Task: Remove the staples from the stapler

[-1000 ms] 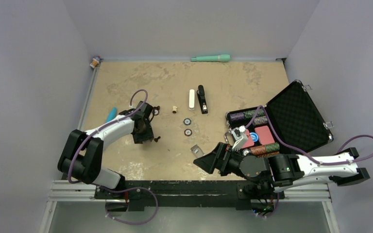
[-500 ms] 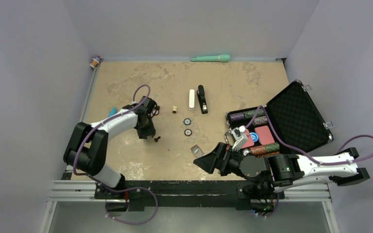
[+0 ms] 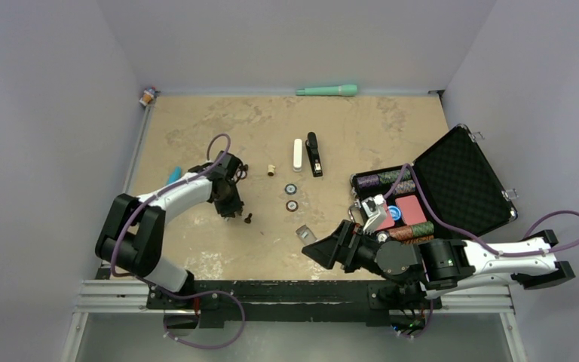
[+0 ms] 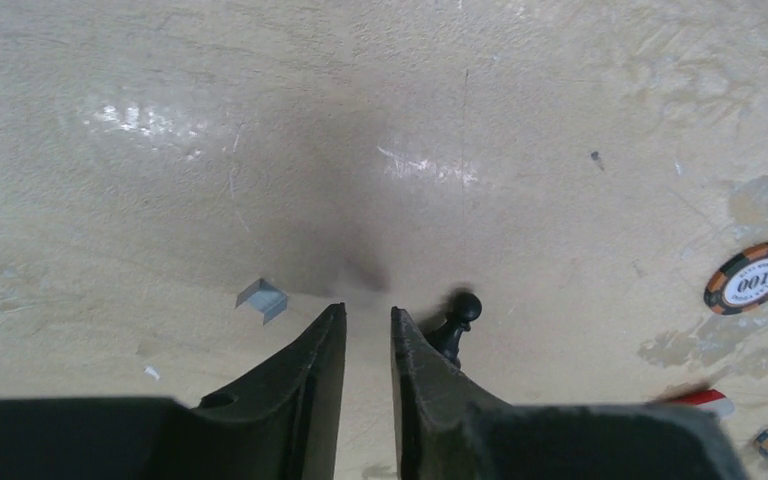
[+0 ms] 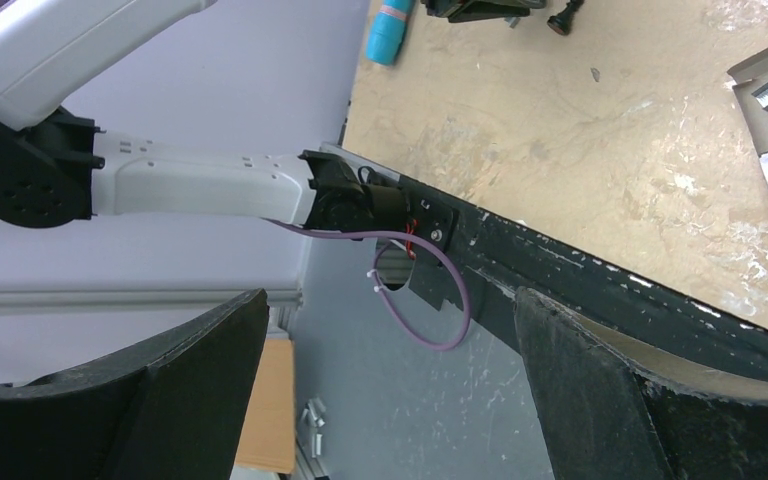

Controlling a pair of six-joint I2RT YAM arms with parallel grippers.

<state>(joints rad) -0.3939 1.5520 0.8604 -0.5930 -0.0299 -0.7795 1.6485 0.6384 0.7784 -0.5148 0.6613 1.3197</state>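
Note:
The slim black stapler (image 3: 314, 154) lies lengthwise in the middle of the table's far half, beside a white stick-shaped piece (image 3: 297, 154). My left gripper (image 3: 231, 207) is low over the table well to the stapler's left. In the left wrist view its fingers (image 4: 368, 318) stand almost together, with only a slim gap and nothing between them. A black pawn-shaped piece (image 4: 455, 325) lies just to the right of the right finger. My right gripper (image 3: 321, 250) hovers near the front edge, open wide and empty. Its camera looks past the table edge.
A small bent metal staple piece (image 4: 262, 299) lies ahead of the left fingers. Two poker chips (image 3: 291, 196) and a small open staple box (image 3: 304, 233) lie mid-table. An open black case (image 3: 460, 177) holds chips at the right. A teal marker (image 3: 172, 179) lies left, a green handle (image 3: 327, 90) at the back.
The left gripper has shifted a little to the right and away from the bases, and the black pawn has slid slightly right. The right arm has not moved.

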